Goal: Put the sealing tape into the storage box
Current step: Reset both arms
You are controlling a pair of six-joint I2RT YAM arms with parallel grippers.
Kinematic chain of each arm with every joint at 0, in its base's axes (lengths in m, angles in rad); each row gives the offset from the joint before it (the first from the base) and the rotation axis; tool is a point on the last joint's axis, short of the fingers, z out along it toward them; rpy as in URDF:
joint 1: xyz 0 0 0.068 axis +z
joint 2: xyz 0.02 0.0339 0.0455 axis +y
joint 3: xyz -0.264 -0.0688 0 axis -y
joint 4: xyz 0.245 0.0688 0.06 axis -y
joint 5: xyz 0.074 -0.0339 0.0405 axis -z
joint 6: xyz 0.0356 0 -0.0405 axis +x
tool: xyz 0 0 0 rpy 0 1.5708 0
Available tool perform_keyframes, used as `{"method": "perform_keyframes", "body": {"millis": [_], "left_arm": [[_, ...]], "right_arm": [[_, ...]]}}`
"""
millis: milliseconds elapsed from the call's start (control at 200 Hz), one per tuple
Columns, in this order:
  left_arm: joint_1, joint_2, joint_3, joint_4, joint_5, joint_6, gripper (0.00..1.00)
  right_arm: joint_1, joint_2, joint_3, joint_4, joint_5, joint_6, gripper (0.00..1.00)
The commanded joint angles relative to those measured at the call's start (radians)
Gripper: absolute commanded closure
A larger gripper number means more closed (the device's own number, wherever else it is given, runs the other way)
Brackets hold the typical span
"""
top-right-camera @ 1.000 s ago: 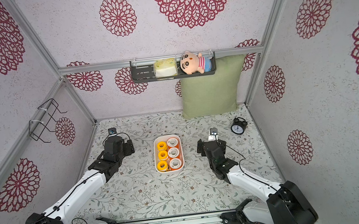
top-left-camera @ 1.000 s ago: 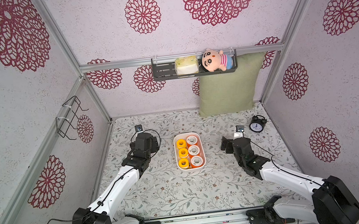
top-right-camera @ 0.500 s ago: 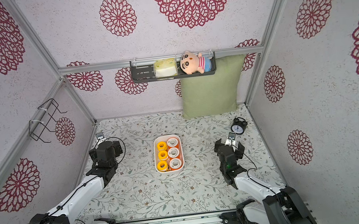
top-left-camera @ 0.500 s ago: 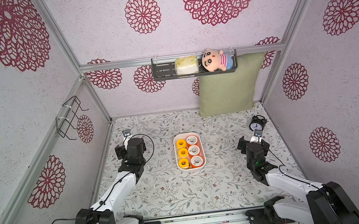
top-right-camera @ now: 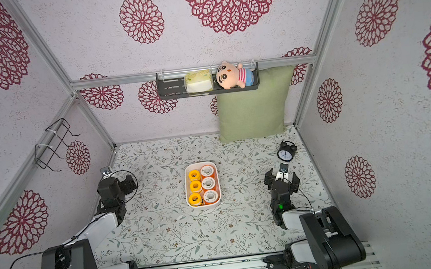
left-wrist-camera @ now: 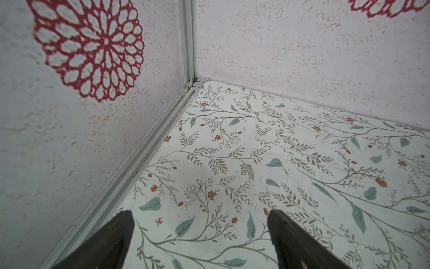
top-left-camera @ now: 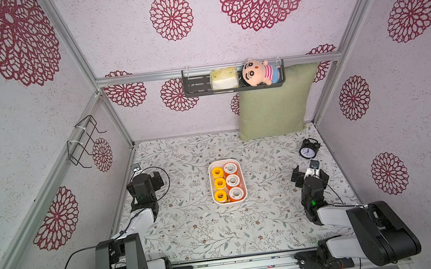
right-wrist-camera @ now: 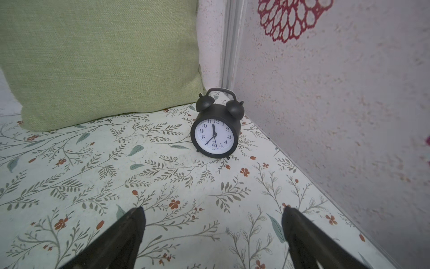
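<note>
Here, left gripper (left-wrist-camera: 200,216): jaws spread wide with nothing between them, over the bare floral surface (left-wrist-camera: 256,151) by its left edge, facing the far-left corner.
right gripper (right-wrist-camera: 213,210): jaws spread just as wide, empty, near the right edge, pointed at the alarm clock (right-wrist-camera: 215,135).
sealing tape (top-left-camera: 232,180): six rolls showing, three yellow and three orange with white faces, all inside the storage box (top-left-camera: 232,203); more may lie beneath, hidden.
storage box: mid-surface, well apart from both grippers.
right wrist view alone: the clock's numerals and the weave of the green cushion (right-wrist-camera: 100,58).
top views alone: box and tape.
</note>
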Motion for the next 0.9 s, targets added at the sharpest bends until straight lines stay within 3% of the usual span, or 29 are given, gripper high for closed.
{"method": "perform_keyframes", "body": {"millis": [0,320,530,650,896], "left_arm": [[0.022,0.014,-0.029,0.145,0.144,0.012,0.03],[0.067,0.066,-0.101,0.31,0.276,0.019,0.03],[0.069,0.137,-0.155,0.456,0.316,0.027,0.03],[0.061,0.228,-0.14,0.524,0.295,0.03,0.03],[0.031,0.213,-0.127,0.462,0.227,0.032,0.03]], "right_arm": [[-0.038,0.023,-0.015,0.188,-0.145,-0.052,0.01],[-0.119,0.118,-0.036,0.328,-0.396,-0.072,0.01],[-0.119,0.211,-0.082,0.499,-0.376,-0.072,0.01],[-0.118,0.205,-0.055,0.435,-0.354,-0.062,0.01],[-0.117,0.203,-0.013,0.351,-0.33,-0.054,0.01]]}}
